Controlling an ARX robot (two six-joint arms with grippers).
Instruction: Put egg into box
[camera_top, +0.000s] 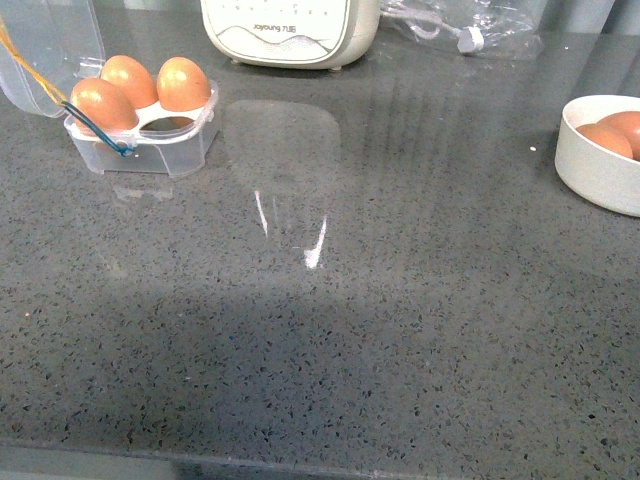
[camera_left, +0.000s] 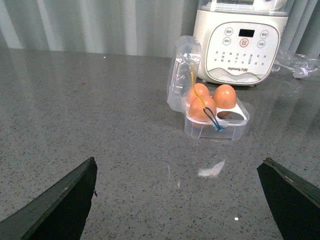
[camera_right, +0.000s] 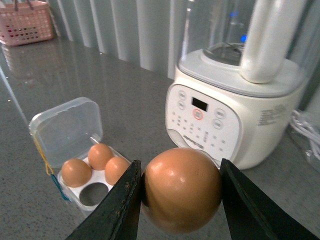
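Grey speckled bench (camera_top: 320, 330). White appliance (camera_top: 290, 30) at the far middle. Clear box (camera_top: 160, 150) far left, just left of the appliance, lid (camera_top: 45, 45) swung open. It holds three eggs (camera_top: 183, 83); the near-right cup (camera_top: 165, 122) is empty. White bowl (camera_top: 590, 165) at the right edge, with more eggs (camera_top: 610, 135) inside. Left pincer (camera_left: 177, 200) is spread wide, empty, and faces the box. Right pincer (camera_right: 181, 200) is clamped on the egg (camera_right: 181, 189), which is held off the bench, apart from the box, in front of the appliance.
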